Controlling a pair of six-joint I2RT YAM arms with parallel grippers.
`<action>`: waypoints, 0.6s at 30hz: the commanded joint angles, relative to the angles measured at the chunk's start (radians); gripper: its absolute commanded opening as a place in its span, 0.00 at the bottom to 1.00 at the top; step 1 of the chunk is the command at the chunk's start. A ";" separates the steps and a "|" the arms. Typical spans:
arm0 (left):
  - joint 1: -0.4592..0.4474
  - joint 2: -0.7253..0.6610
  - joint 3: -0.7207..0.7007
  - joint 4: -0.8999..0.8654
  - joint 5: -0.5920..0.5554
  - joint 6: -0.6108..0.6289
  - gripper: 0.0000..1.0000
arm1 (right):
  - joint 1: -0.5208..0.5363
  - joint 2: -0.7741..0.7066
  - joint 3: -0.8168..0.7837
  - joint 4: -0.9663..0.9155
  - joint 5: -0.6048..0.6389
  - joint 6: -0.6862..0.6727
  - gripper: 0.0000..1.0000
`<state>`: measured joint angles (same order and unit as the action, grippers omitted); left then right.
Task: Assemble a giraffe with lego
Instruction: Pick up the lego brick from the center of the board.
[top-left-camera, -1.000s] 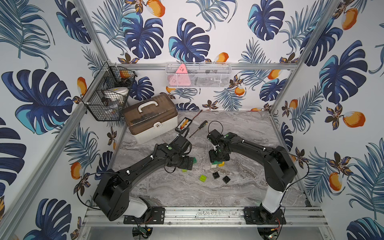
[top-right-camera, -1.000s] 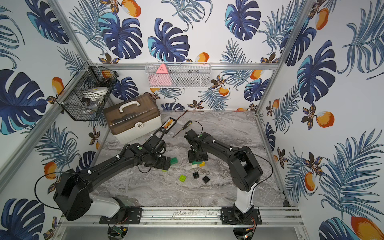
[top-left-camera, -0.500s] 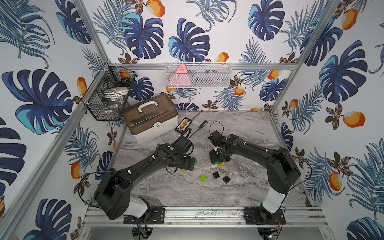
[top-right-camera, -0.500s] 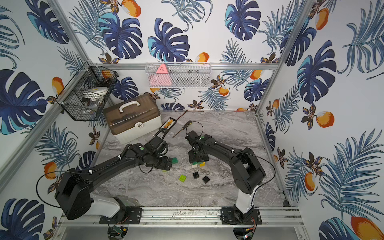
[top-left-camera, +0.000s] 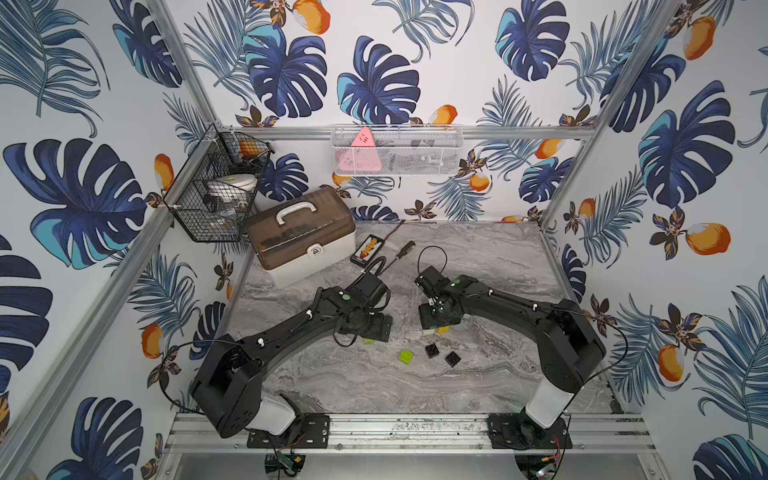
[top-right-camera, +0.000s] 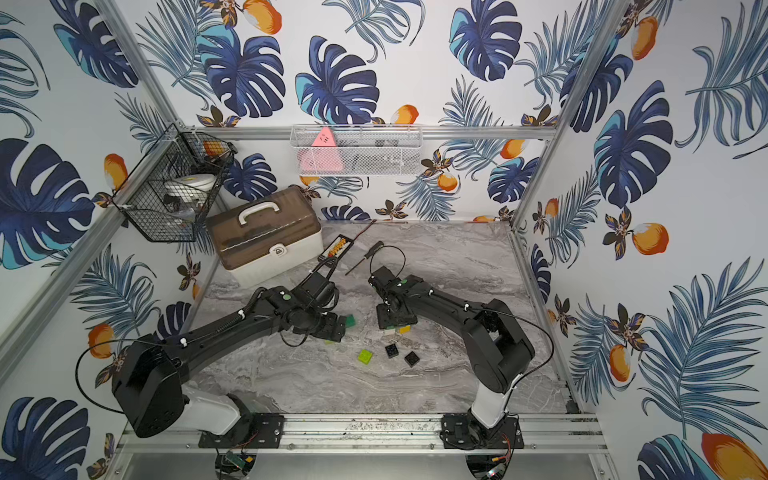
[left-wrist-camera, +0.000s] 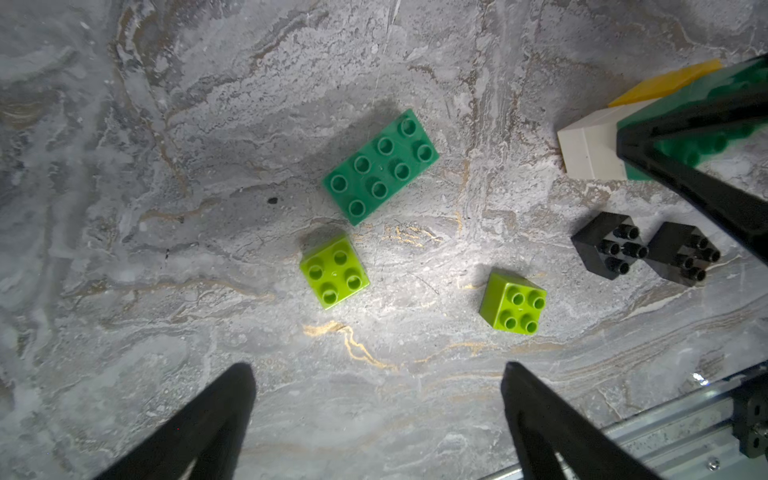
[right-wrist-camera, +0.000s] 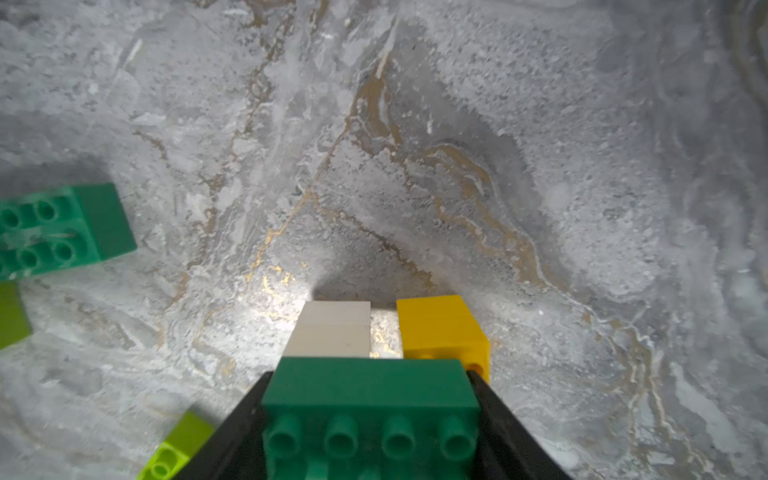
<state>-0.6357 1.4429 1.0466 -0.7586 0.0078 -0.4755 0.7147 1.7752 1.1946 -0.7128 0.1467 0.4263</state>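
Movement, we note, barely shows since a second ago: right gripper (right-wrist-camera: 369, 374), lower centre, stays clamped on the dark-green rectangular plastic brick (right-wrist-camera: 370, 390); left gripper (left-wrist-camera: 376, 368) stays spread wide, empty.

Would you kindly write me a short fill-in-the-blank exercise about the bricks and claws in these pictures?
1. The right claw is shut on a dark-green rectangular plastic brick, while the left claw stands wide ___.
2. A second dark-green rectangular brick lies loose on the grey marbled table, showing ___ studs.
3. The loose lime square bricks on that table number ___.
Missing words: open; eight; two.
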 joint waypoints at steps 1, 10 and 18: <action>-0.005 -0.004 0.004 -0.016 -0.015 -0.011 0.97 | 0.009 0.044 -0.033 -0.080 0.001 0.031 0.24; -0.011 -0.010 -0.002 -0.019 -0.020 -0.012 0.97 | 0.025 0.051 -0.051 -0.068 -0.007 0.057 0.24; -0.012 0.001 0.008 -0.017 -0.021 -0.005 0.97 | 0.014 0.063 -0.052 -0.050 -0.057 0.066 0.25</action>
<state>-0.6468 1.4425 1.0470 -0.7692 -0.0029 -0.4759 0.7403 1.7866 1.1812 -0.6865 0.2222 0.4637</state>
